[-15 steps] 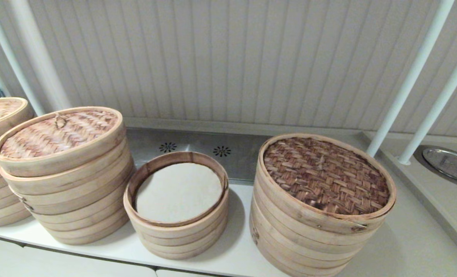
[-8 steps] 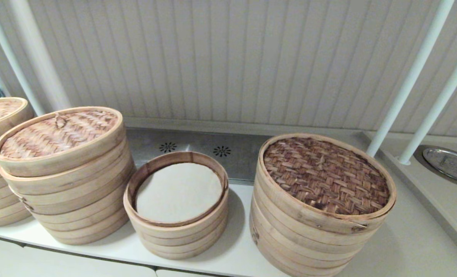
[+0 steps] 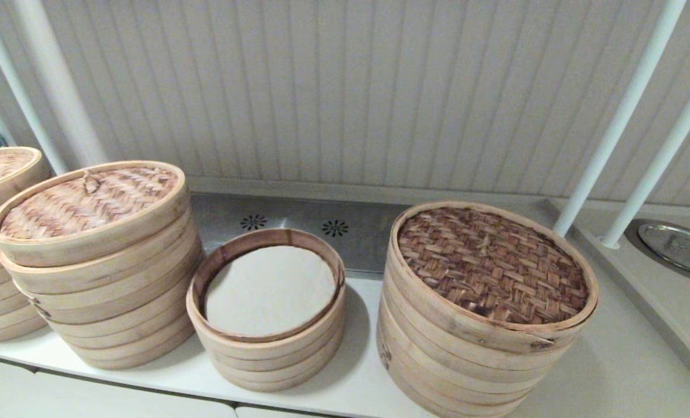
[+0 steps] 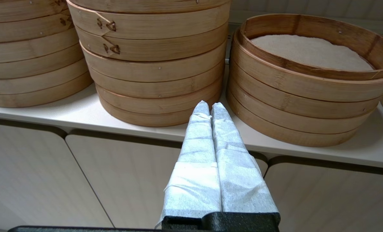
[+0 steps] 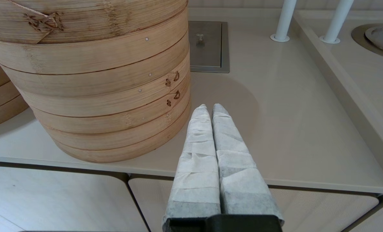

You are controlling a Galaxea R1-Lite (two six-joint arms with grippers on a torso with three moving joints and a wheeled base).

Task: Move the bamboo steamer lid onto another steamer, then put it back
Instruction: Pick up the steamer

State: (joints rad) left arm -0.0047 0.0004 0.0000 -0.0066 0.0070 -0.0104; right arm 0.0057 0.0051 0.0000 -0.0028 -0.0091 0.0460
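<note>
showing no arms, the head view has the bamboo steamer lid point(image 3: 83, 200) atop another steamer point(image 3: 109, 290). left gripper point(image 4: 209, 108) pressed closed, empty, steamer just ahead. right gripper point(image 5: 209, 109) likewise closed, empty, parked beside the widest stack point(image 5: 91, 80).

head overhead, wrists low, counter-edge level

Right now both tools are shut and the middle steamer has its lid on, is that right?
Not quite. The middle steamer has no lid: the head view shows it open, with a pale liner inside. The left tool and right tool are indeed shut.
</note>
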